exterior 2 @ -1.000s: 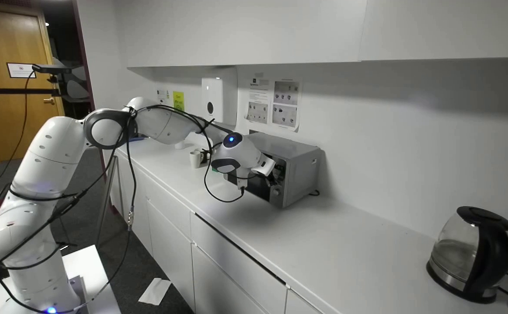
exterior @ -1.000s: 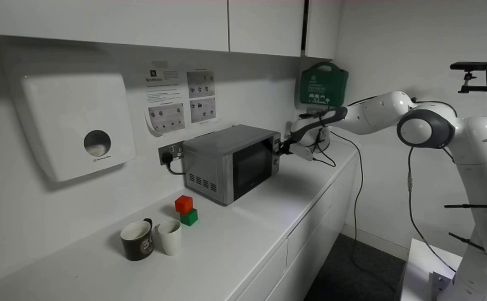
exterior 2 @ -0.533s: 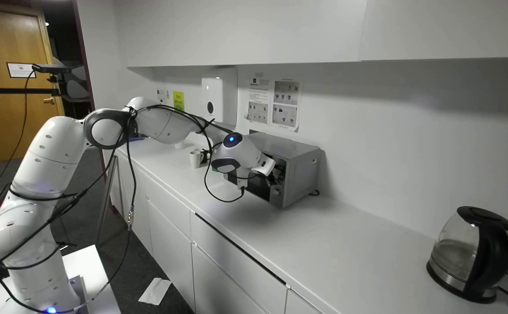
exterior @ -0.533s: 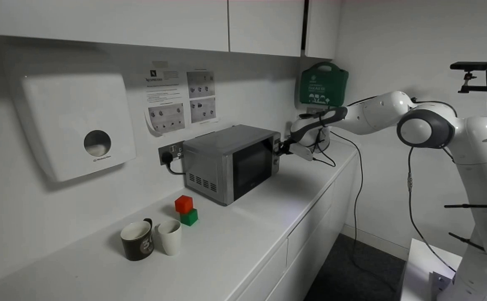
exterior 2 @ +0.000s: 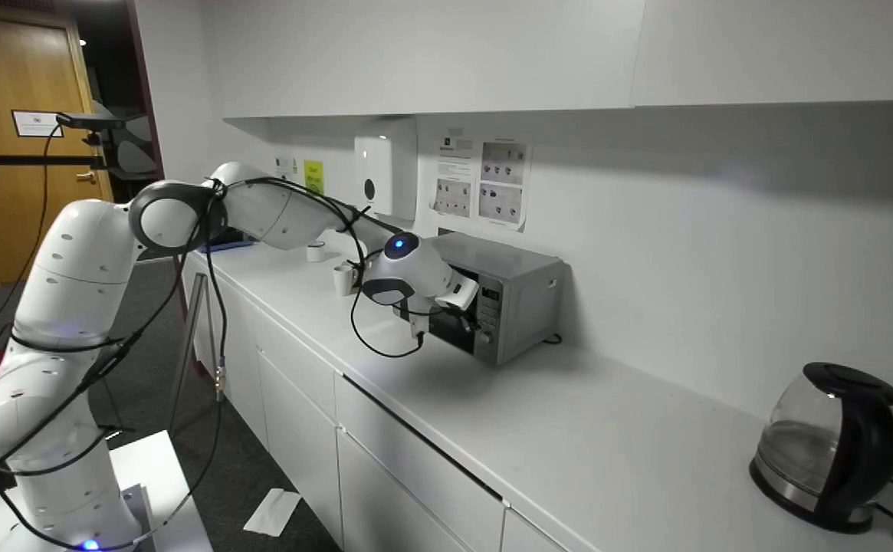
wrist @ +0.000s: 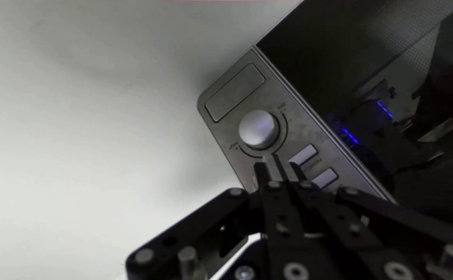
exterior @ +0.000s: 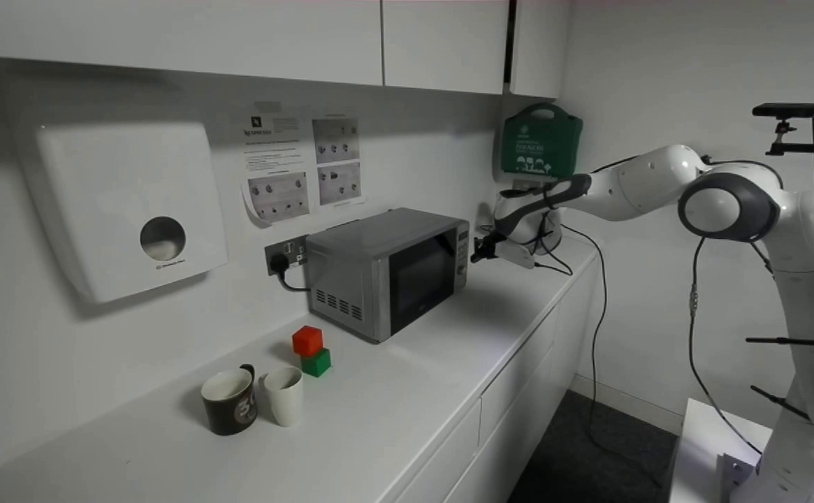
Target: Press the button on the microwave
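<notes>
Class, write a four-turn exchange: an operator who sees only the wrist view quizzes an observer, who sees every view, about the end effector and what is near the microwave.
Operator: My wrist view shows the end effector in front of the panel. Are they touching?
Observer: No, an exterior view shows a gap between the end effector and the microwave.
Operator: Is anything plugged in near the microwave?
Observer: Yes, in an exterior view a black plug sits in the wall socket.
</notes>
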Robot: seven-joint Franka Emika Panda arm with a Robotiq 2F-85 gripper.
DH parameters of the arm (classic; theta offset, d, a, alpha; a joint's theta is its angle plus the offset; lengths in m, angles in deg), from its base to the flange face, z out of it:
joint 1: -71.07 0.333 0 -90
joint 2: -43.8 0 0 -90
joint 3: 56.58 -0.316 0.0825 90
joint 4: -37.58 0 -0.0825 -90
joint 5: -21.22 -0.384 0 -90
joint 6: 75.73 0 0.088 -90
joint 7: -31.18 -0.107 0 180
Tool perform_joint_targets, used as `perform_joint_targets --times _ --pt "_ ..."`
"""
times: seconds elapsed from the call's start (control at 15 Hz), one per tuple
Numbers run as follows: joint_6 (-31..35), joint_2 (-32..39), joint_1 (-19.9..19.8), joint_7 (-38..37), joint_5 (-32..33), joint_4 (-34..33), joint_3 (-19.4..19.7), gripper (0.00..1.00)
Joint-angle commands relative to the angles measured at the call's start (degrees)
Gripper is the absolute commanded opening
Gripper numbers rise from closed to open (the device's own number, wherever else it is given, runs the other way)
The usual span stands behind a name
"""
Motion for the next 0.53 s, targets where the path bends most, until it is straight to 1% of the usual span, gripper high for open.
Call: perform_joint_targets --times 0.0,0.2,0.4,0.47 --pt "1.75 -10.29 -2.26 9.02 -1.87 11.63 -1.37 0.00" --pt "2.40 -14.74 -3.81 17.98 -2.73 16.16 -1.60 0.00" --pt "0.13 -17.34 -5.02 24.82 -5.73 17.72 -1.71 0.00" --pt "-0.88 -18.11 -5.12 26.80 -5.55 18.56 -1.33 0.00"
